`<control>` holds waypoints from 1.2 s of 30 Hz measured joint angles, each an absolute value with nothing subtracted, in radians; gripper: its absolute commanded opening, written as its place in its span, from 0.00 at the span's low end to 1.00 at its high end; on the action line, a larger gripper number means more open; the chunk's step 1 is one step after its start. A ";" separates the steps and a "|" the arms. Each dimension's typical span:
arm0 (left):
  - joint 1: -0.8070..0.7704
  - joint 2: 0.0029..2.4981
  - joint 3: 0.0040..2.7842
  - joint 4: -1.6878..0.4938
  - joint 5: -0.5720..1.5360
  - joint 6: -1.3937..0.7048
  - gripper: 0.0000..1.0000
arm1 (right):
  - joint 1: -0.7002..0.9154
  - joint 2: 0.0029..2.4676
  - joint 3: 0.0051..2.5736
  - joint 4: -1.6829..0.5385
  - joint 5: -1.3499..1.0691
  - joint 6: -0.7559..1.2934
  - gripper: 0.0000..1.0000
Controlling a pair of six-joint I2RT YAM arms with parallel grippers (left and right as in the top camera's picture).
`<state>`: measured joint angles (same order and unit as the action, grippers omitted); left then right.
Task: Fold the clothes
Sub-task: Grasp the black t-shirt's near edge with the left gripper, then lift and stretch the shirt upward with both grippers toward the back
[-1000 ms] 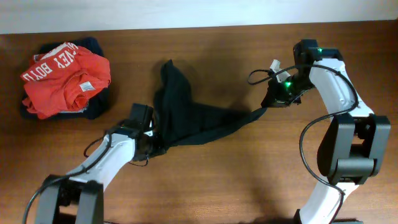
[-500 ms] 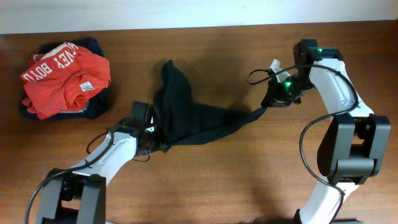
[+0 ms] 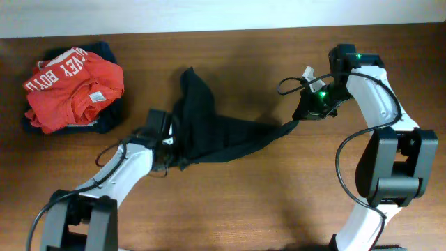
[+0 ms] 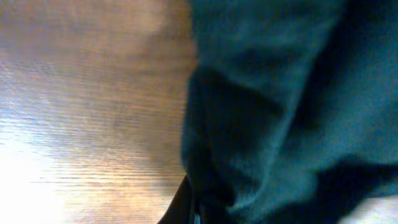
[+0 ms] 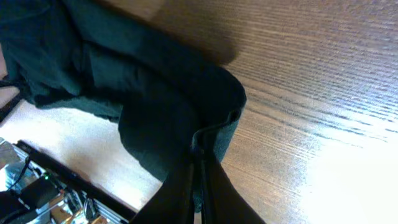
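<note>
While the black garment [image 3: 209, 132] is lying crumpled at the centre of the overhead frame on the wooden table [image 3: 244, 209], both arms are gripping it. The left gripper [image 3: 169, 152] is clenching the garment's lower-left edge, just left of centre. In the left wrist view, its fingers [image 4: 185, 208] are meeting at the bottom edge against the dark cloth. The right gripper [image 3: 300, 117] is pinching the garment's right tip, which is tapering to a thin strip toward the right of the frame. In the right wrist view, its jaws are closing tightly on a fold of fabric at lower centre. An orange-red shirt [image 3: 73, 87] with white lettering is sitting bunched at upper left, lying over a navy-blue garment [image 3: 106, 122], well apart from the black one.
</note>
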<state>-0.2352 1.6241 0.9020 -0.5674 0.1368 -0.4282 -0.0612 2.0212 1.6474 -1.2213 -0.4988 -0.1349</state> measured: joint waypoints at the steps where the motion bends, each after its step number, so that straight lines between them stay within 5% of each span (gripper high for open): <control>1: -0.235 1.617 0.940 -0.600 0.132 -0.418 0.01 | -0.064 2.021 1.650 -1.226 -0.499 -0.135 0.04; 15: -0.123 1.488 1.614 -0.749 0.031 -0.357 0.01 | -0.131 2.014 2.069 -1.501 -0.498 -0.135 0.04; 26: -0.115 1.488 1.798 -0.743 -0.005 -0.318 0.01 | -0.176 1.987 2.649 -1.681 -0.410 -0.074 0.04; 36: -0.115 1.489 1.805 -0.704 0.024 -0.313 0.01 | -0.228 1.931 2.758 -1.692 -0.236 0.072 0.04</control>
